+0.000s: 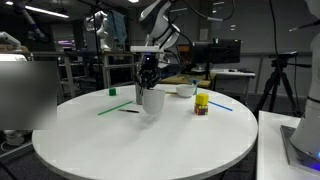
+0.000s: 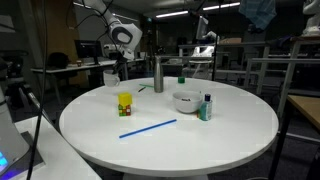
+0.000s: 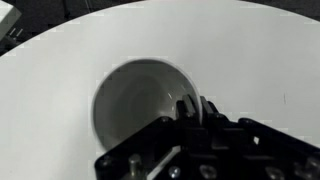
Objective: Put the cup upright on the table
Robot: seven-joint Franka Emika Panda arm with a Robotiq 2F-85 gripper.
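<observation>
In an exterior view, a round white table [image 2: 235, 140] carries a thin blue stick [image 2: 148, 128] lying flat near the front. Behind the stick is a small yellow-and-red object [image 2: 125, 102]. A white bowl [image 2: 186, 101] sits just beside a small dark-capped bottle [image 2: 206, 107], and an upright steel bottle [image 2: 158, 75] stands farther back. The robot arm [image 2: 122, 36] bends down over the far edge.

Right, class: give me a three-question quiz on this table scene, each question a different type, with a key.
1. True or false: the cup lies on its side.
2. Where does the tool pinch the cup? A base, B rim, C handle.
3. What colour is the stick nearest the yellow object?
Key: 1 false, it is upright; 2 B; 3 blue.
</observation>
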